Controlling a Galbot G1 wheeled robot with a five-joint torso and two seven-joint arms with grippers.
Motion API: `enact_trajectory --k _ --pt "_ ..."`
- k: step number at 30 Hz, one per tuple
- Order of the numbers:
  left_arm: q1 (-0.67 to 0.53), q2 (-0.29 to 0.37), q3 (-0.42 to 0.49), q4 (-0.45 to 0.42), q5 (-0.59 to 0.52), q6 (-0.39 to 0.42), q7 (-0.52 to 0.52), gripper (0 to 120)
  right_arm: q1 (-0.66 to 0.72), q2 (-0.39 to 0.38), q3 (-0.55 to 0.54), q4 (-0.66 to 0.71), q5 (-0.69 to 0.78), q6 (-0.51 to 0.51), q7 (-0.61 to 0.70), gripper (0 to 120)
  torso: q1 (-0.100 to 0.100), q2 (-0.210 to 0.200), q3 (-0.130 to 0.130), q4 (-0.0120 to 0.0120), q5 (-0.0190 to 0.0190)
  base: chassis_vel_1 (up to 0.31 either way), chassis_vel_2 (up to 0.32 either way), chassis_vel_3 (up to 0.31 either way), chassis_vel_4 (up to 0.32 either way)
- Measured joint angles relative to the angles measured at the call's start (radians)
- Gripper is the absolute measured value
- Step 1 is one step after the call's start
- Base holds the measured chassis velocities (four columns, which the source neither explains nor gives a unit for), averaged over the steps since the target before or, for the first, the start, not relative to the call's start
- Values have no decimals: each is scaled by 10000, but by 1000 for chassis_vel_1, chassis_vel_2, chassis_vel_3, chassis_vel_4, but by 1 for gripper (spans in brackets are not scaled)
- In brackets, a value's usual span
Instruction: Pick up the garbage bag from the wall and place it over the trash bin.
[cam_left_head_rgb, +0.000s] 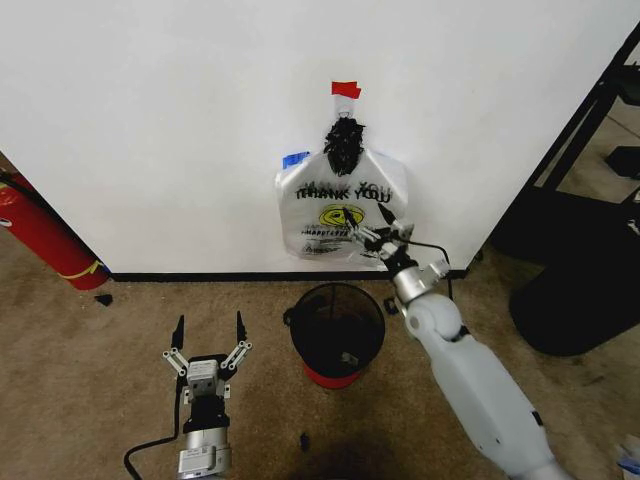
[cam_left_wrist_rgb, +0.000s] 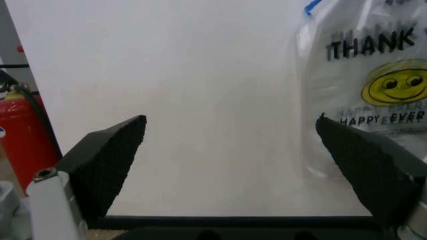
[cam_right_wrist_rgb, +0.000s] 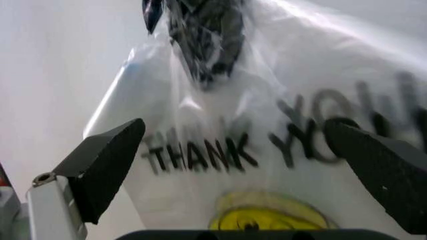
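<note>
**A:** Nearest the head camera, at about seven o'clock, the left gripper (cam_left_head_rgb: 209, 335) hovers high over the carpet with its fingers spread wide and nothing between them. What lies to its left?

**B:** One red fire extinguisher (cam_left_head_rgb: 42, 238) at nine o'clock, leaning by the wall (cam_left_head_rgb: 160, 120). Moving rightward: one trash bin (cam_left_head_rgb: 338, 333) at about six o'clock, black mesh on a red base, standing on the floor just below the bag.

**A:** And the bag itself?

**B:** One garbage bag (cam_left_head_rgb: 342, 213), hanging flat on the wall near twelve o'clock, its dark bunched top (cam_left_head_rgb: 343, 140) caught under a strip of red tape (cam_left_head_rgb: 345, 89). A small blue tape piece (cam_left_head_rgb: 295, 158) sits at its upper left corner.

**A:** The right gripper?

**B:** The right gripper (cam_left_head_rgb: 372, 237) is at the bag's lower right part, around one o'clock from the bin. Its wrist camera shows both fingers spread, the lettering between them, nothing pinched yet.

**A:** How will the bag handle?

**B:** I judge it very light, limp and slippery; thin film that crumples and could tear if pulled hard against the tape. The gathered top near the handles looks like the firmest place to take hold, or a pinched fold of the body pulled down and away gently.

**A:** Count?

**B:** One bag, one bin, one extinguisher, two grippers.
</note>
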Motion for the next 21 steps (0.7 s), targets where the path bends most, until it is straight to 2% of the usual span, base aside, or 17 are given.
enact_trajectory --k 13,17,21 --pt "195 -31 -58 -90 0 -127 27 100 854 450 -296 -588 15 18 -1 99 -1 0 0 -2 -1 0 0 0 0" --pt "238 -25 -19 -99 12 -134 56 100 970 511 -352 -666 4 20 -6 92 -1 0 0 0 -1 0 0 0 0" --pt "251 -48 6 -99 64 -168 69 100 1042 501 -416 -667 56 18 -5 75 -1 0 0 -1 0 0 0 0 0"
